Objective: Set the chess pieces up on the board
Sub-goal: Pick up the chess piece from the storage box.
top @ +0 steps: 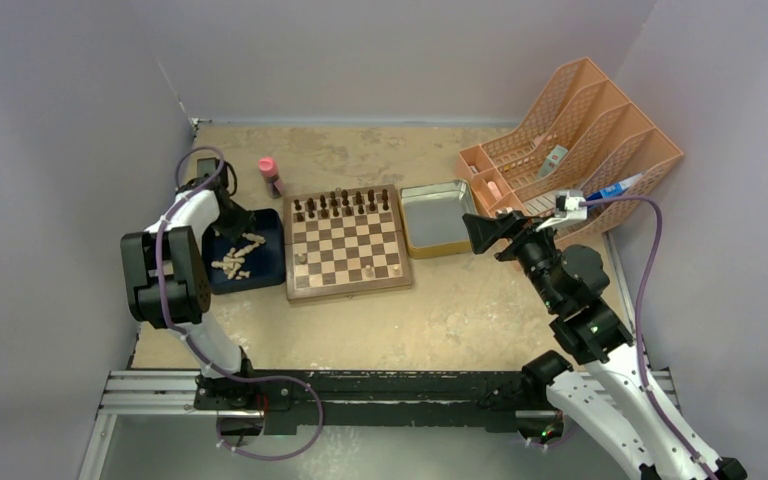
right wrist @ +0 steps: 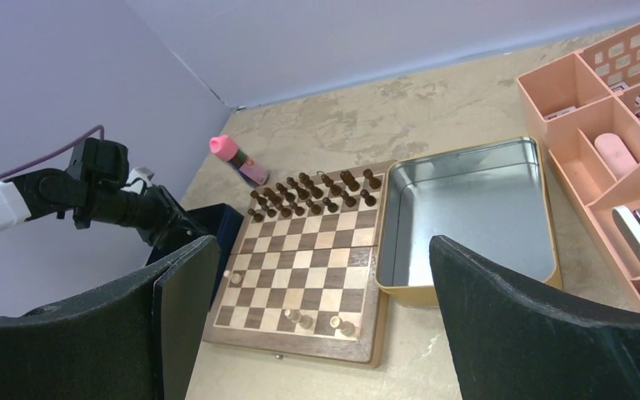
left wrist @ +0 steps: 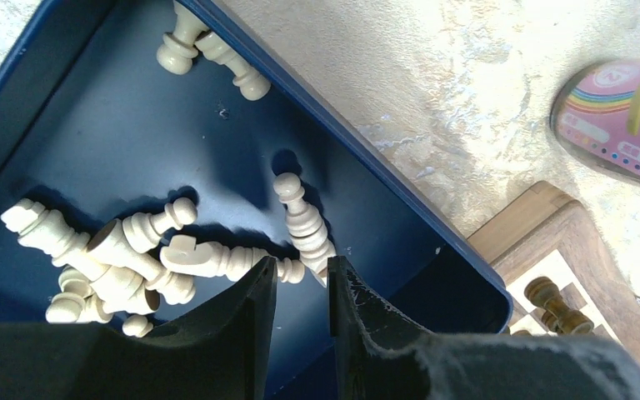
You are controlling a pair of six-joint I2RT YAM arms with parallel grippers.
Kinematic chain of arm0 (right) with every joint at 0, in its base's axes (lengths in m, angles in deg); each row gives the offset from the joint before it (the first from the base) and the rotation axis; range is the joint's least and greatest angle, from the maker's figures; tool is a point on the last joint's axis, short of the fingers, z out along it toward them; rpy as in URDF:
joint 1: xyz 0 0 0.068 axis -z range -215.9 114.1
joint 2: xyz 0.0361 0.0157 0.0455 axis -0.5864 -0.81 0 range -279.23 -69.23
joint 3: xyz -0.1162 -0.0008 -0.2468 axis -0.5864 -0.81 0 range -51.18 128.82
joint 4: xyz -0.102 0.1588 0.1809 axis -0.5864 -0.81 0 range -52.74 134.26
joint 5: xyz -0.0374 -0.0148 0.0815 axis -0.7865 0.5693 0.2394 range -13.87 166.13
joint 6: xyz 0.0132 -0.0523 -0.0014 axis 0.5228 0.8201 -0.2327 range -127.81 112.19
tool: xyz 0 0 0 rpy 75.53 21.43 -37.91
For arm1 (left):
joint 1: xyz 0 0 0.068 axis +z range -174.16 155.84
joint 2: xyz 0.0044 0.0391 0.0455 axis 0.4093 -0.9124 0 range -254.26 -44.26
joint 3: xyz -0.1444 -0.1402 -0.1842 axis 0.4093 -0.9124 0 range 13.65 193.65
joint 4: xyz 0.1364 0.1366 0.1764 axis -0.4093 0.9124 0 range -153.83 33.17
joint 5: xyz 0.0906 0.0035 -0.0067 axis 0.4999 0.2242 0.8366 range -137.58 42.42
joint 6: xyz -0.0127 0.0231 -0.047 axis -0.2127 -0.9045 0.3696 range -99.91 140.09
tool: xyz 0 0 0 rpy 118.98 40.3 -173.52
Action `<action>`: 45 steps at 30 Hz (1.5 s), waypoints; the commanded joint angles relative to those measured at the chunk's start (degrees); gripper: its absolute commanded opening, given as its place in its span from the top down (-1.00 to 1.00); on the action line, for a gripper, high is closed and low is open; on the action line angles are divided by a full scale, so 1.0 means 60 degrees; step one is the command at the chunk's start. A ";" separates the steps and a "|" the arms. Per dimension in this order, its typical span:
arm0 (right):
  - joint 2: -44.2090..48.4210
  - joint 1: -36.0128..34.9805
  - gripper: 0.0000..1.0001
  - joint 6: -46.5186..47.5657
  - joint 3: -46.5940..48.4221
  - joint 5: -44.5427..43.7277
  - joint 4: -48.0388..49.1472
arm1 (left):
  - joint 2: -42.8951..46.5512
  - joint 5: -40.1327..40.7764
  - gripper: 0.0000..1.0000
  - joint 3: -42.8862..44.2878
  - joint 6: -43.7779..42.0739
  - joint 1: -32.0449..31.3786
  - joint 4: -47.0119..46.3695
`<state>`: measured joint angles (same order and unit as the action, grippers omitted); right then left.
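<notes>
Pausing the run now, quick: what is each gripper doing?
Left gripper: jaws narrowly open over pale chess pieces, nothing held.
Right gripper: wide open, empty.

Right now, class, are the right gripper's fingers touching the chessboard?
Apart. The top view shows the right gripper at the metal tin's right edge, with the whole tin lying between it and the chessboard.

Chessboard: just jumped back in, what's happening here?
The left gripper is down in the blue tray, jaws slightly apart at the loose pale pieces, nothing gripped. The dark pieces stand in two rows on the board's far side; only a few pale ones stand on the near side. The right gripper hangs wide open and empty by the tin.
</notes>
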<state>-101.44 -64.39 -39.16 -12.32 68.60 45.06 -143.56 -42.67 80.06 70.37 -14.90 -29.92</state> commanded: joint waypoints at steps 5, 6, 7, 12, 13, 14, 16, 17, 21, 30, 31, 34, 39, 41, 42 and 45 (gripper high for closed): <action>0.0080 -0.0031 -0.97 -0.0028 -0.0028 -0.0004 0.0482 | -0.0402 -0.0254 0.44 0.0357 0.0104 0.0054 -0.0448; 0.0080 -0.0027 -0.97 -0.0043 -0.0030 0.0003 0.0482 | -0.0458 -0.0266 0.44 0.0357 0.0091 0.0061 -0.0451; 0.0080 -0.0027 -0.97 -0.0033 -0.0033 -0.0004 0.0482 | -0.0520 -0.0286 0.43 0.0357 0.0076 0.0055 -0.0452; 0.0093 -0.0027 -0.97 -0.0030 -0.0001 -0.0002 0.0469 | -0.0636 -0.0303 0.42 0.0343 -0.0006 0.0040 -0.0458; 0.0094 -0.0027 -0.97 -0.0022 -0.0001 0.0007 0.0460 | -0.0636 -0.0243 0.42 0.0342 0.0003 0.0043 -0.0407; 0.0107 -0.0027 -0.97 -0.0023 -0.0001 -0.0004 0.0454 | -0.0643 -0.0173 0.42 0.0342 -0.0001 0.0047 -0.0369; 0.0123 -0.0034 -0.97 -0.0033 -0.0001 -0.0004 0.0415 | -0.0675 -0.0117 0.42 0.0328 -0.0021 0.0050 -0.0326; 0.0134 -0.0028 -0.97 -0.0040 -0.0001 -0.0005 0.0399 | -0.0699 -0.0115 0.42 0.0348 -0.0039 0.0044 -0.0275; 0.0182 -0.0027 -0.97 -0.0036 0.0014 -0.0004 0.0362 | -0.0814 -0.0176 0.46 0.0332 -0.0044 0.0043 -0.0141; 0.0299 -0.0027 -0.97 -0.0036 0.0054 -0.0007 0.0259 | -0.0651 -0.0230 0.71 0.0250 -0.0175 0.0043 -0.0074; 0.0312 -0.0027 -0.97 -0.0043 0.0076 -0.0016 0.0236 | -0.0590 -0.0224 0.73 0.0261 -0.0201 0.0040 -0.0036; 0.0344 -0.0027 -0.97 -0.0044 0.0129 -0.0036 0.0186 | -0.0318 -0.0232 0.77 0.0314 -0.0303 0.0040 0.0037; 0.0343 -0.0027 -0.97 -0.0059 0.0167 -0.0006 0.0121 | 0.0461 -0.0179 0.80 0.0225 -0.0471 0.0048 0.0033; 0.0343 -0.0027 -0.97 -0.0066 0.0187 0.0007 0.0068 | 0.0859 -0.0125 0.82 0.0113 -0.0546 0.0053 -0.0017; 0.0343 -0.0031 -0.97 -0.0065 0.0197 0.0017 0.0061 | 0.1075 -0.0116 0.83 0.0034 -0.0600 0.0041 -0.0080; 0.0304 -0.0027 -0.97 -0.0092 0.0230 0.0054 0.0057 | 0.1748 -0.0233 0.85 -0.0166 -0.0876 0.0027 -0.0281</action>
<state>-99.84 -64.39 -39.25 -12.32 68.60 44.05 -139.72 -44.16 79.95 67.99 -14.90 -29.61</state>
